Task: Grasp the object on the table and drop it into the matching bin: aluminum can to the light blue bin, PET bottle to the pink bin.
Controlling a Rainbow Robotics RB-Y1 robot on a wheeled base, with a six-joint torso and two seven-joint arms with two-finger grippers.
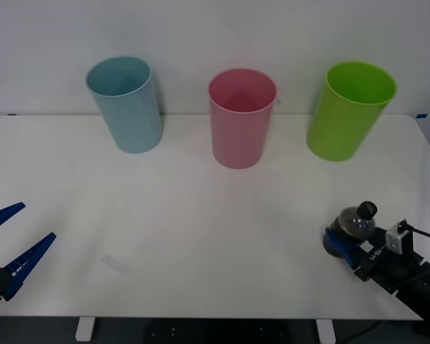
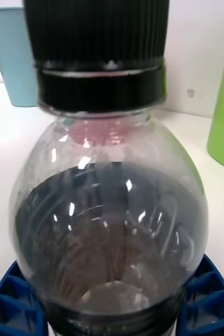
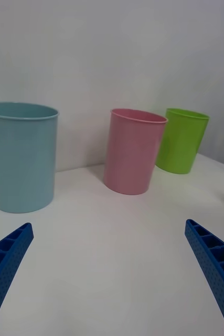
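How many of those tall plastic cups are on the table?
3, in a row along the table's far edge: a light blue cup on the left, a pink cup in the middle, a green cup on the right.

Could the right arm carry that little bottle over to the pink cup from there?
Probably yes. The right gripper already clasps the PET bottle, and bare table lies between it and the pink bin, whose mouth is open.

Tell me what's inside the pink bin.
Nothing shows inside the pink bin: the front view shows only its bare inner wall. Its bottom is hidden by the rim. The bottle is still on the table, between the right end effector's fingers.
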